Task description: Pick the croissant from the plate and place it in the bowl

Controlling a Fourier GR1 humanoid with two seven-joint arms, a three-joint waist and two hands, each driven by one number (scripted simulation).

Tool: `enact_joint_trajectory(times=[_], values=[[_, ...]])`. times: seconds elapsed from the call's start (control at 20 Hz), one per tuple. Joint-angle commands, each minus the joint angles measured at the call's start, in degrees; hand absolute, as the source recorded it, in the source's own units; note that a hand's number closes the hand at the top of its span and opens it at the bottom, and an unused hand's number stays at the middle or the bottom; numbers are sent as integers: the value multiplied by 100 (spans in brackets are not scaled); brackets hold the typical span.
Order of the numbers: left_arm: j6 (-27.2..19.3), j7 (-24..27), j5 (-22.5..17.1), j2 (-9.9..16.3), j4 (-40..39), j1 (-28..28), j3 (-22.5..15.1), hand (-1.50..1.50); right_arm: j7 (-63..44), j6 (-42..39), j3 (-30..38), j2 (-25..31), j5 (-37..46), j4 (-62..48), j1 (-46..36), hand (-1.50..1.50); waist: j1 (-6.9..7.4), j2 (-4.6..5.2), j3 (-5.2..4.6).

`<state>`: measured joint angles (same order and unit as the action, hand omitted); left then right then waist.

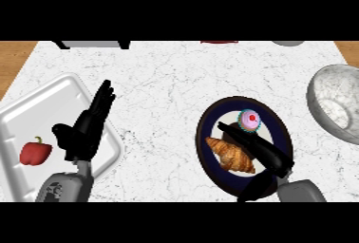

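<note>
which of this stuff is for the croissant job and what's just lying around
For the job: croissant, plate, bowl, right hand over the plate.
Lying about: cupcake, red pepper, white tray; left hand resting open.

The counter (175, 80) looks like white marble, smooth with fine grey veins, and bare wood shows at its far corners. The bowl (335, 107), right of the plate (210, 161), has a mottled grey-white stone look with a dull sheen. The plate is glossy, dark-rimmed with a white ring around a dark brown centre. On it, the croissant (231, 154) has a ridged, flaky golden-brown crust. Left of the plate, the tray (49, 104) seems smooth white plastic, and the red pepper (35, 153) in it is shiny
</note>
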<state>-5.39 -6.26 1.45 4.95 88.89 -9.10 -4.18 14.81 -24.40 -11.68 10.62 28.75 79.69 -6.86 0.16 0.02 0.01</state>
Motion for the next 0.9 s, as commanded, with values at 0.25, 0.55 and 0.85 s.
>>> enact_joint_trajectory(times=[0.25,0.55,0.85], values=[[326,248,-110,62,-63,241,277,0,313,45,-59,-214,457,-623,-243,-150,-6,-2,-1],[105,263,97,-113,31,346,52,0,1301,382,-743,119,1258,-747,-412,150,10,-4,0],[194,222,119,-57,35,206,126,0,1810,435,-699,52,1162,-912,18,150,-1,0,1]])
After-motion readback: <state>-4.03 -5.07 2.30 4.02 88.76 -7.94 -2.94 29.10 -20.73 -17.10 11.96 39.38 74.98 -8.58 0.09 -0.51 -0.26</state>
